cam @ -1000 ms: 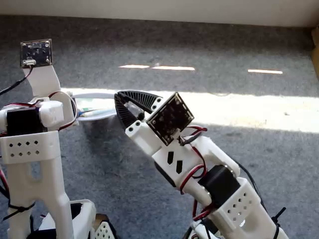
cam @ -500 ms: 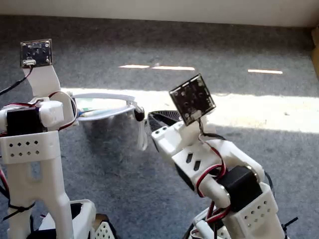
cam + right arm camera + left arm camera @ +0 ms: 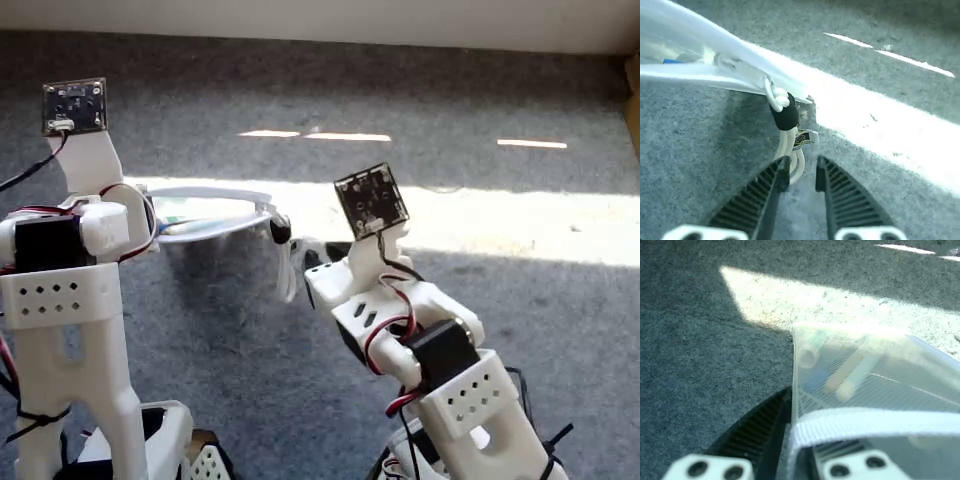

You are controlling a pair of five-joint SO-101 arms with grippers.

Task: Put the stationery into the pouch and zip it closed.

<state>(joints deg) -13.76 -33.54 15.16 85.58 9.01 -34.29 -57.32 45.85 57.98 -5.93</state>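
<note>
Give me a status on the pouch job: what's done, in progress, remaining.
Done: the stationery lies inside the pouch. In hand: the left tool clamps the pouch's edge, and the right tool stands open beside the zipper pull cord. Left: closing on the cord and pulling the zip shut. How far it is already zipped cannot be told.

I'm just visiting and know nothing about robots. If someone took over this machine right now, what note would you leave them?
Left claw: shut on the pouch at its edge, holding it.
Right claw: open, fingertips beside the zip's pull cord, not gripping it.
Done: the stationery lies inside the pouch.
To do: whether the zip is fully shut cannot be told, so check it and pull the cord if needed.
</note>
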